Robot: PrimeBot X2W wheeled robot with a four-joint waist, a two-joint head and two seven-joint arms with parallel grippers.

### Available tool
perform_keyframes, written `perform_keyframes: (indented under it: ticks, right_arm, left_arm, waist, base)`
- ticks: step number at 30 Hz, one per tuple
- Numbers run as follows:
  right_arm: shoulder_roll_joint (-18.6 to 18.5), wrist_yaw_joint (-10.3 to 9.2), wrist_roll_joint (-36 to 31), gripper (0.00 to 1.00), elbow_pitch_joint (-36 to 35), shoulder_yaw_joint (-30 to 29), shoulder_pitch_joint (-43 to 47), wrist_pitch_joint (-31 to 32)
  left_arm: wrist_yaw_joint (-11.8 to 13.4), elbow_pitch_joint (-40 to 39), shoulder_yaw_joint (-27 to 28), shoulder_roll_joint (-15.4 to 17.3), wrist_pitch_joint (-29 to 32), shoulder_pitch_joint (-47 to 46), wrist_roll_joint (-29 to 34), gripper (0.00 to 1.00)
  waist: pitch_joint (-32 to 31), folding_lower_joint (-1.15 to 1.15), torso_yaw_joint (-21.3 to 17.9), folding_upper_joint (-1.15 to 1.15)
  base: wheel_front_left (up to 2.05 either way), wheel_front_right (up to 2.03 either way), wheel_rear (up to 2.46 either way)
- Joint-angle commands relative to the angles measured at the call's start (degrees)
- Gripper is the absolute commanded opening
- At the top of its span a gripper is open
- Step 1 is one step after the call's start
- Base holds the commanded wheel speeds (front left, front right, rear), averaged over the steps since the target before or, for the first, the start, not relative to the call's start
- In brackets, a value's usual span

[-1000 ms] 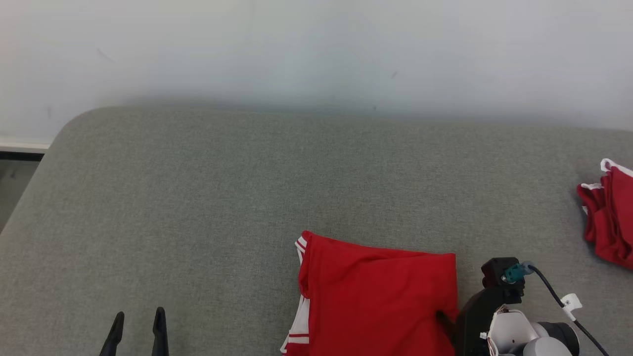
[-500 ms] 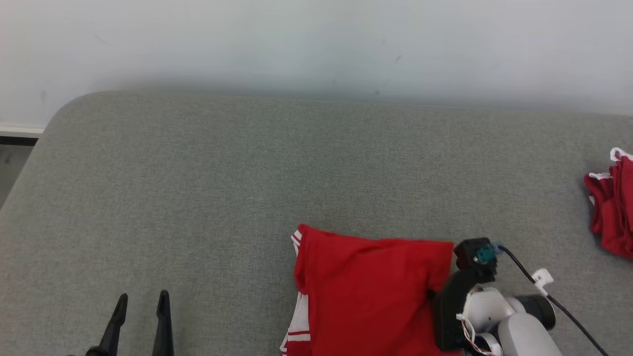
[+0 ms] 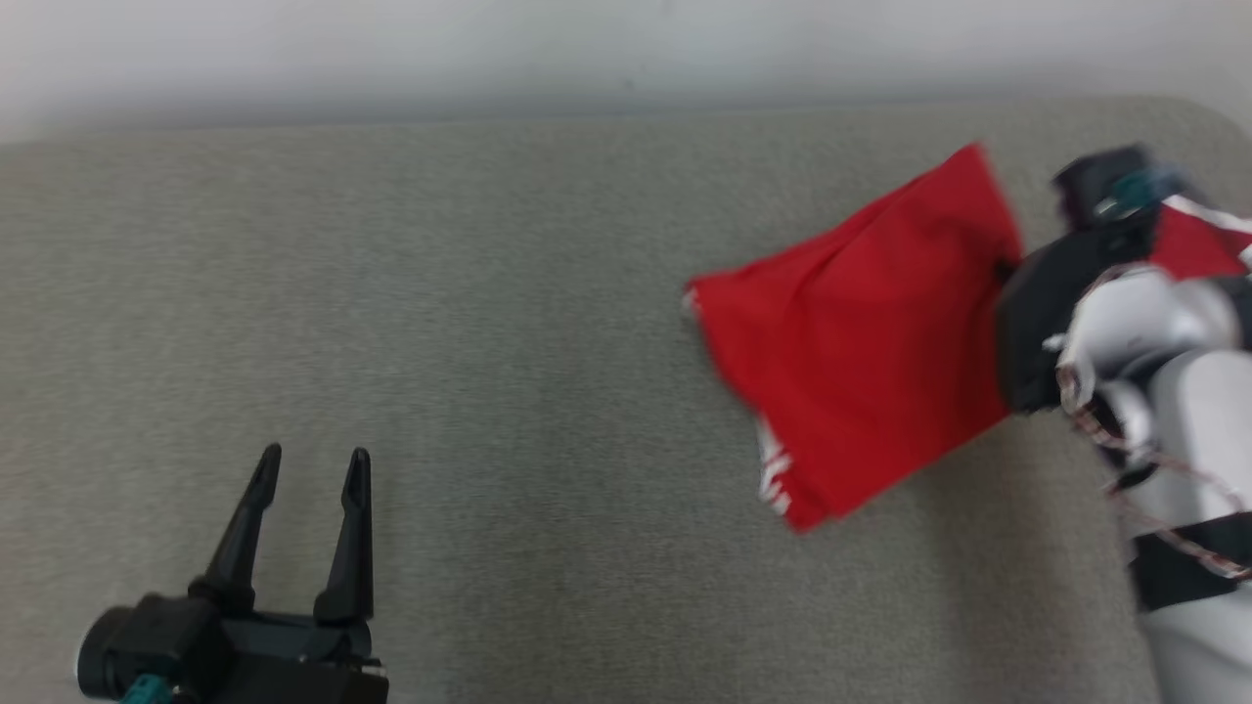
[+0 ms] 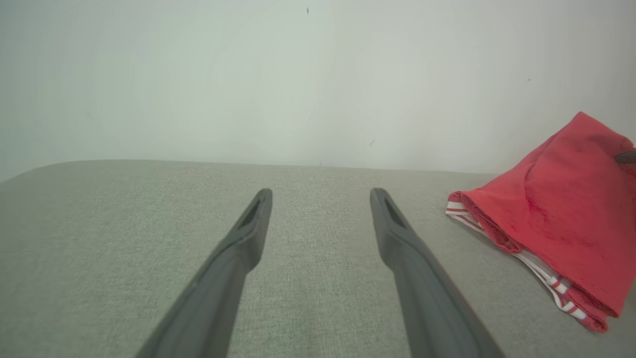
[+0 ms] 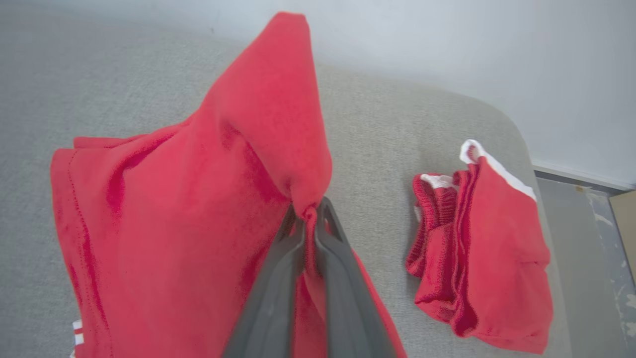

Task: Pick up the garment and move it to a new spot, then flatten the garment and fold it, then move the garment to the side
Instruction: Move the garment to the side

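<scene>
The garment [image 3: 861, 332] is a folded red piece with white stripes at its edge, lying on the grey padded table [image 3: 489, 293] towards the right. Its right edge is lifted. My right gripper [image 5: 309, 214] is shut on that edge of the garment [image 5: 198, 199], pinching a fold of red cloth between its fingers; in the head view its black body [image 3: 1042, 313] sits at the garment's right side. My left gripper [image 3: 311, 464] stands open over bare table at the lower left, well apart from the garment [image 4: 556, 219]. Its fingers [image 4: 248, 233] hold nothing.
A second red garment with white trim [image 5: 479, 248] lies folded near the table's rounded right corner, just right of my right gripper; part of it [image 3: 1198, 244] shows behind the right arm. A pale wall [image 3: 587, 39] runs behind the table. Floor [image 5: 591, 238] shows past the right edge.
My right gripper has shut on the garment's right edge and carried it up and rightwards across the table. The head camera has turned, so the whole picture has shifted. The left gripper stays open.
</scene>
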Motion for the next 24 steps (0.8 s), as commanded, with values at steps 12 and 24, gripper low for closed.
perform_keyframes:
  ticks: [12, 24]
  right_arm:
    - [-5.56, -0.13, 0.20, 0.00, -7.66, -9.47, -8.27, 4.30]
    - [-12.13, -0.13, -4.66, 0.00, -0.10, -15.72, -12.69, -0.66]
  left_arm:
    - [-0.58, -4.22, -0.45, 4.00, 2.07, -5.85, 1.54, 1.00]
    - [-0.97, -7.65, -1.23, 6.85, 5.66, -8.19, 2.10, 1.00]
  waist:
    - [12.70, -0.01, -11.63, -0.01]
    - [18.45, -0.01, -11.16, -0.01]
  base:
    - [0.00, 0.00, 0.00]
    - [0.00, 0.00, 0.00]
